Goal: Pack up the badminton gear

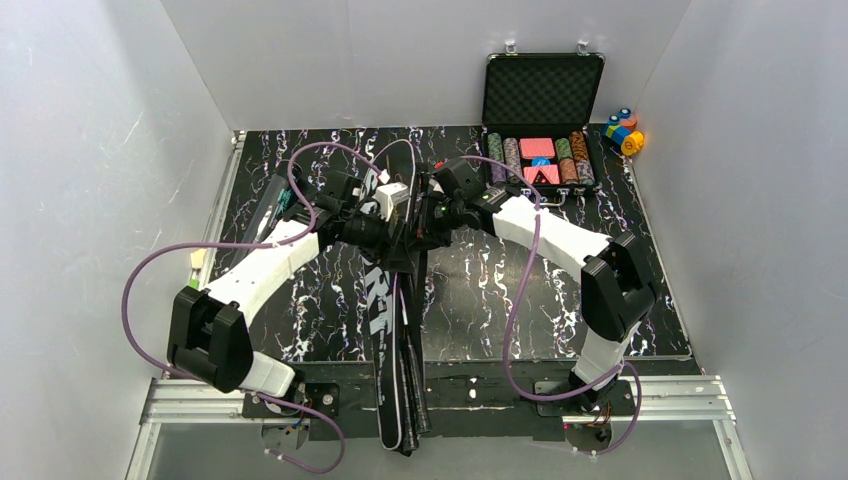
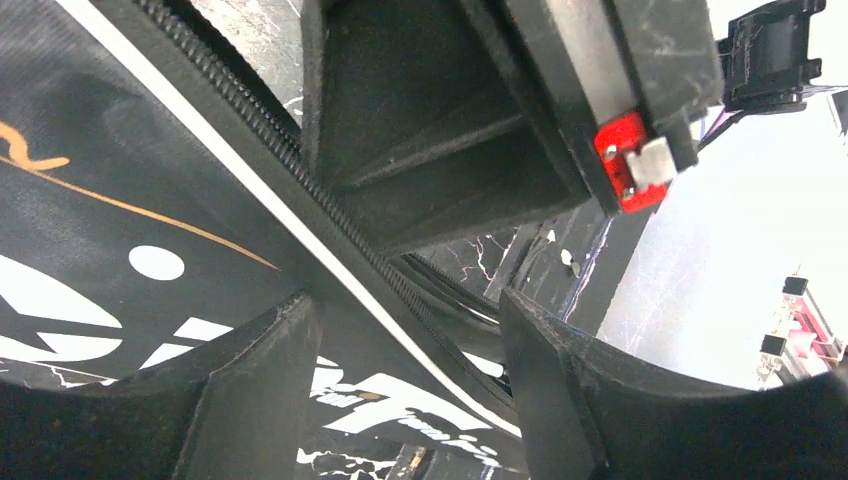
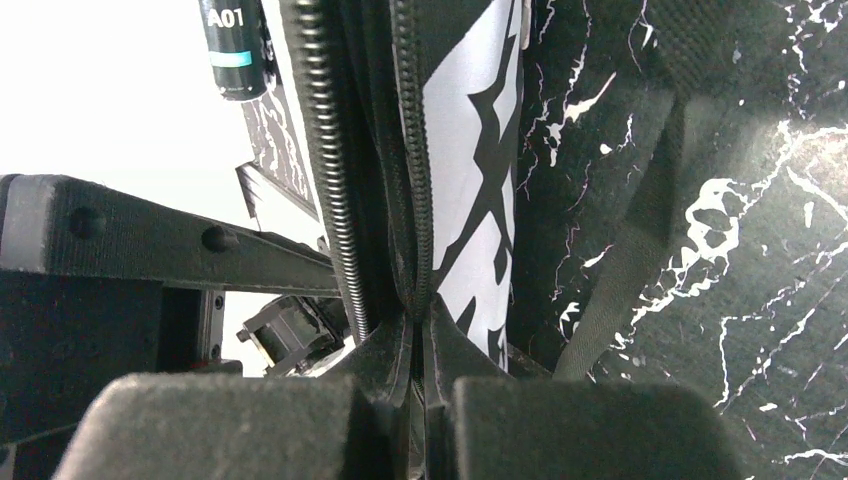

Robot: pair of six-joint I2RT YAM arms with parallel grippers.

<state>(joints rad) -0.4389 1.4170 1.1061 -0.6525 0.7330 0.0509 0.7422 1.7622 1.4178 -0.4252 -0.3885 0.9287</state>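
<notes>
I have both arms meeting over the bag, which lies lengthwise down the middle of the table, its tail hanging past the near edge and its wide end toward the far edge. My right gripper is pinched tight on the bag right at the zipper. The two rows of teeth stand apart beyond the fingers and come together at them, so I think I am holding the slider or the seam beside it, but I cannot tell which. My left gripper stands with its jaws apart, straddling the bag's zipped edge and gripping nothing. A shuttlecock tube still lies on the table at the left, but I see no racket lying loose, so I judge the rackets are packed, though the bag's inside is hidden from me. What looks left is packing the tube and closing the zipper over the open stretch near the wide end. The case and the blocks sit at the far right corner, well apart from the job.
</notes>
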